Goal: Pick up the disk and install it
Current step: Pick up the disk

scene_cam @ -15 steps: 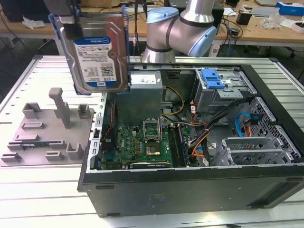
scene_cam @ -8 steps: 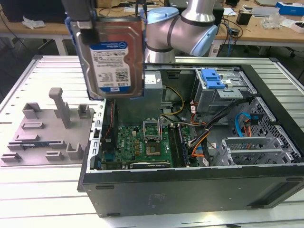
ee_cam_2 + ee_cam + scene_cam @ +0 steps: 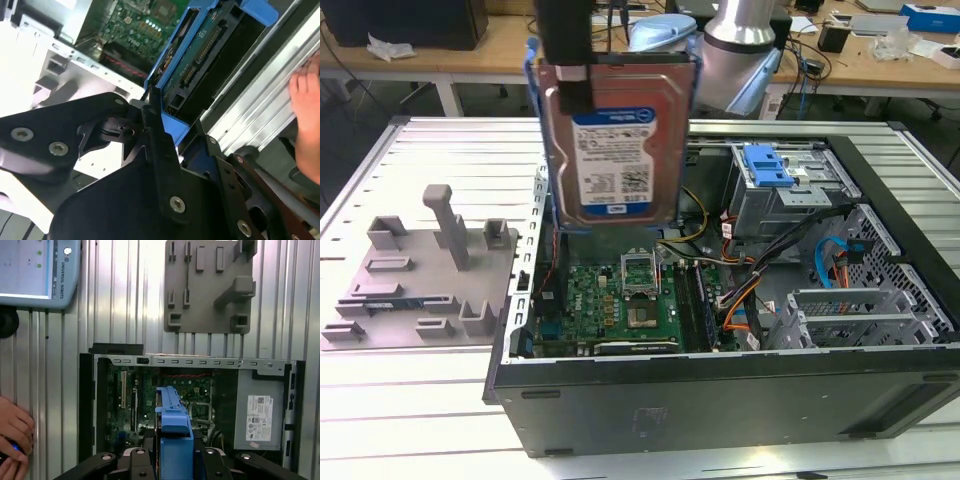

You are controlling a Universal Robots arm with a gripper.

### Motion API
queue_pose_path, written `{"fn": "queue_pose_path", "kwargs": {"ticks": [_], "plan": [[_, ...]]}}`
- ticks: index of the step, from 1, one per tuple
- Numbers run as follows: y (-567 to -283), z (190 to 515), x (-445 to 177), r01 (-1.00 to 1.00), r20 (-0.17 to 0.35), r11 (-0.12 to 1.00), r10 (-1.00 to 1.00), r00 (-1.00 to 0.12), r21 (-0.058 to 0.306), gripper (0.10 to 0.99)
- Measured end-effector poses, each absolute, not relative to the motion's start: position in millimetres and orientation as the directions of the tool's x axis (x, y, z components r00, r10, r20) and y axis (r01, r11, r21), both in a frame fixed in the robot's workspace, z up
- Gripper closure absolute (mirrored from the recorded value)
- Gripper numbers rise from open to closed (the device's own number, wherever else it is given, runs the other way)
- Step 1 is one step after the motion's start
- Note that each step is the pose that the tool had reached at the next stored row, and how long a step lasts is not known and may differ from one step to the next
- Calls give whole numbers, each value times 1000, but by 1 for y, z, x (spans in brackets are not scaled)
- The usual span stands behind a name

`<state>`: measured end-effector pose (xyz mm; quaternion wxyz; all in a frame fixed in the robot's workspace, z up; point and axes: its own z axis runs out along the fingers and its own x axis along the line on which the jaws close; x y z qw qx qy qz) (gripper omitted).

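Hanging from the tool (image 3: 567, 70), the disk (image 3: 615, 140) is off the worktop (image 3: 420, 400) and in the air above the open computer case (image 3: 720, 400). The tool is clamped on it: in the second wrist view a black finger (image 3: 157, 135) lies flat against the blue bracket (image 3: 175, 131) at the disk's upper end, and nothing else supports the disk.

The disk's long axis runs up and down, with the labelled face turned toward the exterior camera. In the first wrist view the disk is seen edge-on, straight down its length. It hangs over the motherboard (image 3: 610, 295), at the end of the case nearest the grey fixture plate (image 3: 420, 280), which lies by the worktop's edge on the exterior view's left.

The relation that matters is between the disk and the drive cage (image 3: 785, 195) with its blue latch (image 3: 767, 165). The cage sits at the far edge of the case, lower than the disk and off to the exterior view's right of it, with open space between them. So the disk is neither over the cage nor touching it. I judge the pick-up done and the installing not yet done. I cannot tell which way the cage's opening faces.

A person's hand (image 3: 12, 432) rests on the worktop beside the case, outside its walls.
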<state>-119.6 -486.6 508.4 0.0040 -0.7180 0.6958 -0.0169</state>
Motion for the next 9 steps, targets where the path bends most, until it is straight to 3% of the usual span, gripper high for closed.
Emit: {"fn": "queue_pose_path", "kwargs": {"ticks": [9], "plan": [[-515, 508, -59, -999, 19, -32, -999, 31, -29, 718]]}}
